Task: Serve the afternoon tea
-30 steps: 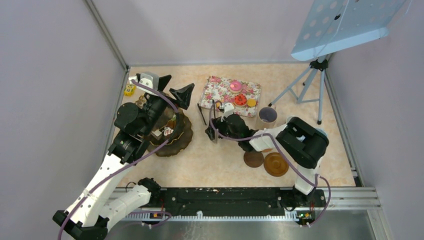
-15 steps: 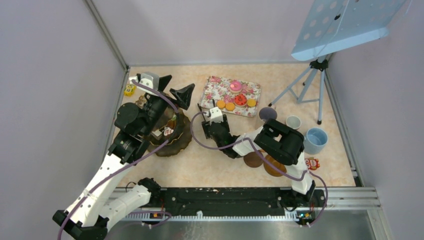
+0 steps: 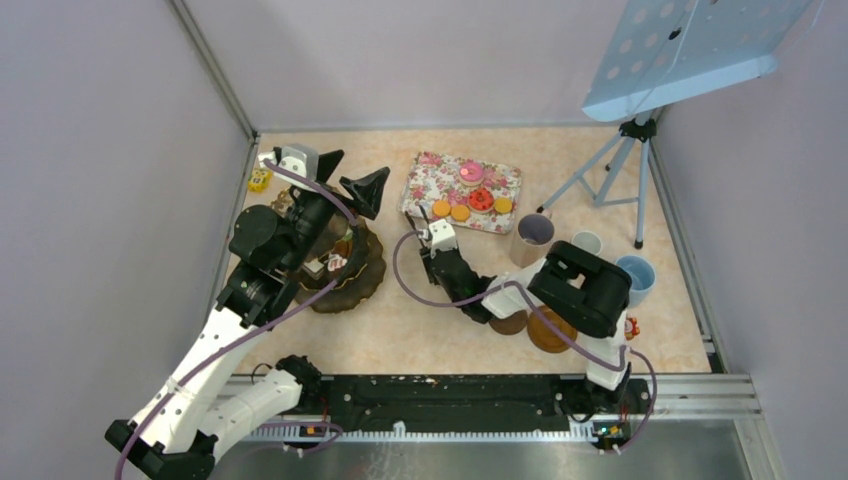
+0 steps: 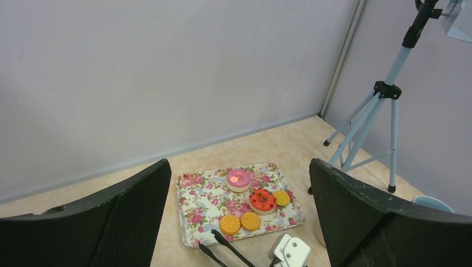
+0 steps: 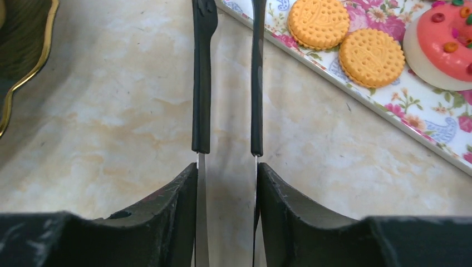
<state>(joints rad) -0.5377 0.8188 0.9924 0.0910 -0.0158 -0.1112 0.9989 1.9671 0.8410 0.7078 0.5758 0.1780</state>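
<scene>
Right tool [image 5: 227,169] closed on the black tongs [image 5: 201,83], just beside the rose-patterned rectangular tray [image 5: 406,108] holding the round orange biscuits [image 5: 371,57]; biscuit pickup judged in hand, tong tips next to be swung over one.
</scene>
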